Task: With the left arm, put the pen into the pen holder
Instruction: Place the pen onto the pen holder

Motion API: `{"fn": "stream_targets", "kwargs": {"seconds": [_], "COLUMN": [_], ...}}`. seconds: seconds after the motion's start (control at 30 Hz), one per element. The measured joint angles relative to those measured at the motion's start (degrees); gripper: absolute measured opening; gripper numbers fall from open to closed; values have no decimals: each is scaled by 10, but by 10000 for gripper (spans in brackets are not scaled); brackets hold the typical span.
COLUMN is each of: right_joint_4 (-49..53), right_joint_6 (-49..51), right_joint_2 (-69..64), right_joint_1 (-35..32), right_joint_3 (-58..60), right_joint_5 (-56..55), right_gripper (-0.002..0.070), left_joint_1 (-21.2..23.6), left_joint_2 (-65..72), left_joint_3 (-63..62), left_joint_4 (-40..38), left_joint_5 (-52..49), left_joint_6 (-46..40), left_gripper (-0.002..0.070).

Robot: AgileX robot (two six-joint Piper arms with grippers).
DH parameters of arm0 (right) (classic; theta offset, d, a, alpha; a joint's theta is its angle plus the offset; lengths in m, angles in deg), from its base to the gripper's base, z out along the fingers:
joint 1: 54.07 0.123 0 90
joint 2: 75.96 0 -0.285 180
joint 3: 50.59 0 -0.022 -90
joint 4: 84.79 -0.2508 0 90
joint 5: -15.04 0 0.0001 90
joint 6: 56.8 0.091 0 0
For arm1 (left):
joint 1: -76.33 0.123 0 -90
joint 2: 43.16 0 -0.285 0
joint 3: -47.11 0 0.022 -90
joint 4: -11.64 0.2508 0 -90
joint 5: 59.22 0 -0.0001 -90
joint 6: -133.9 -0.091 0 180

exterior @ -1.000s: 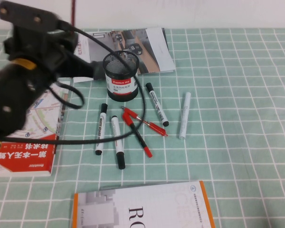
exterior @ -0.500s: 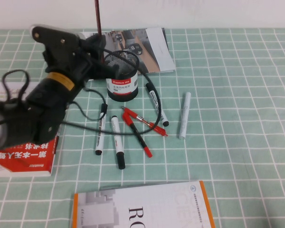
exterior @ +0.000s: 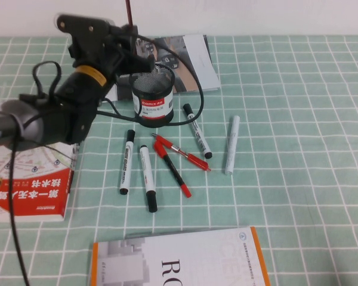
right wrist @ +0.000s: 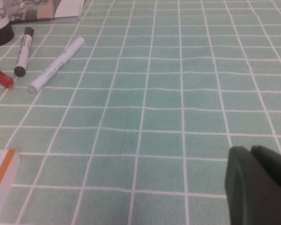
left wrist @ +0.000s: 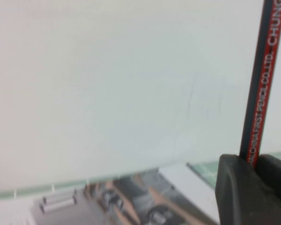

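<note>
The pen (exterior: 129, 11) is a thin dark-red pencil, held upright in my left gripper (exterior: 135, 43), which is shut on it. Its upper end runs out of the top of the high view. The gripper hangs over the far left rim of the pen holder (exterior: 153, 98), a black mesh cup with a white label. In the left wrist view the pencil (left wrist: 264, 75) rises from between the closed fingers (left wrist: 236, 192). My right gripper (right wrist: 249, 152) is shut and empty, low over the green grid cloth, and does not show in the high view.
Several white markers (exterior: 145, 177) and two red-and-black ballpoints (exterior: 178, 156) lie in front of the holder. A magazine (exterior: 188, 59) lies behind it. A red book (exterior: 30, 179) lies at the left and an orange-edged book (exterior: 185, 262) at the front.
My left arm has swung right and away, carrying the upright pencil from the far left to just above the holder's far left rim. The things on the table have not moved.
</note>
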Motion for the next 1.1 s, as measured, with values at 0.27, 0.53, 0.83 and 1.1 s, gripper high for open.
{"fn": "stream_targets", "kwargs": {"seconds": [0.27, 0.53, 0.83, 1.1], "right_joint_4": [0, 0, -1, -1], "right_joint_6": [0, 0, 0, 0], "right_joint_2": [0, 0, 0, 0], "right_joint_1": [0, 0, 0, 0], "right_joint_3": [0, 0, 0, 0], "right_joint_5": [0, 0, 0, 0], "right_gripper": [-20, -20, -20, -20], "left_joint_1": [5, 5, 5, 5], "left_joint_2": [53, 54, 53, -41], "left_joint_3": [-19, -19, -19, 4], "left_joint_4": [-1, -1, -2, -2], "left_joint_5": [-21, -38, -81, -240], "left_joint_6": [34, 39, 39, 25], "left_gripper": [24, 25, 314, 310]}}
